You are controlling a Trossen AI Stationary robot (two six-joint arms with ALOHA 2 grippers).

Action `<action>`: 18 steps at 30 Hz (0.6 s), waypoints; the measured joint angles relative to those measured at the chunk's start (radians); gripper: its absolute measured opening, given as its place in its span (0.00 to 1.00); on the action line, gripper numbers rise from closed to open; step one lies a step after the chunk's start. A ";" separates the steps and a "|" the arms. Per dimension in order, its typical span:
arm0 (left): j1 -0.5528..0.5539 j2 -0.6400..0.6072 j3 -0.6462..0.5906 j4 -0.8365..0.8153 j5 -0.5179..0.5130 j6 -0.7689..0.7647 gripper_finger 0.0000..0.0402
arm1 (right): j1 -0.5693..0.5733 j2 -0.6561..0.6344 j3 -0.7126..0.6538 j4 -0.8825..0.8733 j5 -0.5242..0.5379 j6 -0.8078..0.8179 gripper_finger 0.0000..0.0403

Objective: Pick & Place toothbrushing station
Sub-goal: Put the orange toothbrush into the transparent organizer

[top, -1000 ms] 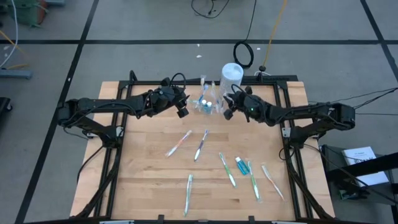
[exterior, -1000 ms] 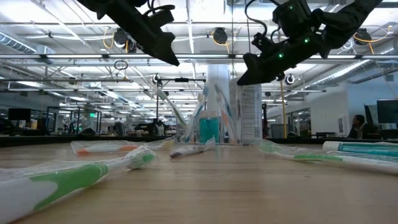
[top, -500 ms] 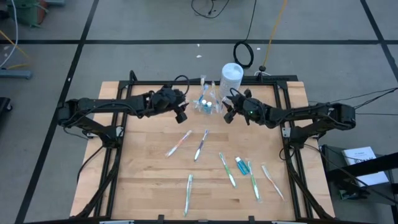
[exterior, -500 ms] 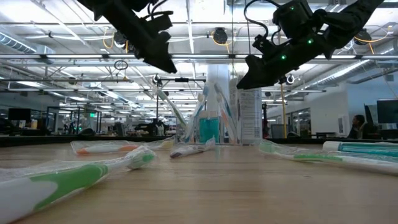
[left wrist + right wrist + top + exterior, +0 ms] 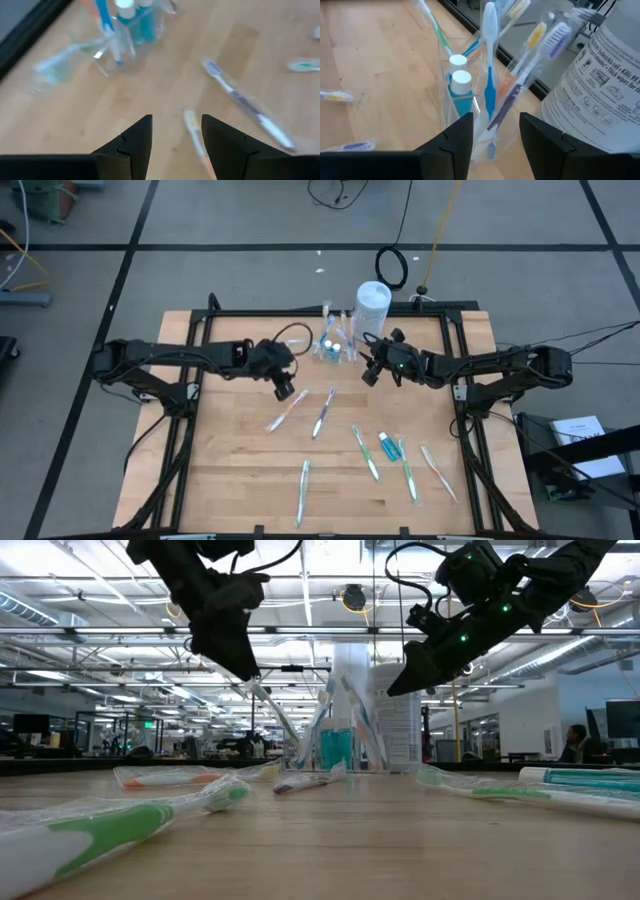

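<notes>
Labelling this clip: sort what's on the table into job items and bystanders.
Job items: clear cup holding brushes and two blue tubes; loose toothbrushes on the wood; one loose blue tube.

Bystanders: white canister behind the cup; black cable loop on the floor.

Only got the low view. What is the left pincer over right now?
Observer: The left pincer is open above a pale toothbrush lying loose on the table; the left wrist view shows the brush between the fingers' line.
Operator: And the right one?
Observer: The right pincer is open too, pointed at the clear cup from close in front.
Operator: What's in the cup?
Observer: A bunch of upright toothbrushes plus two blue tubes with white caps. A white canister stands just behind the cup.
</notes>
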 joint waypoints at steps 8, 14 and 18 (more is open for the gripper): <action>-0.142 0.000 -0.098 0.097 -0.011 -0.237 0.44 | 0.000 0.000 0.000 -0.001 -0.001 -0.004 0.39; -0.241 0.000 -0.246 0.310 -0.066 -0.307 0.44 | 0.000 0.000 0.000 -0.001 -0.004 0.047 0.39; -0.281 0.008 -0.311 0.410 -0.172 -0.331 0.44 | 0.000 0.000 0.000 0.002 -0.055 0.060 0.39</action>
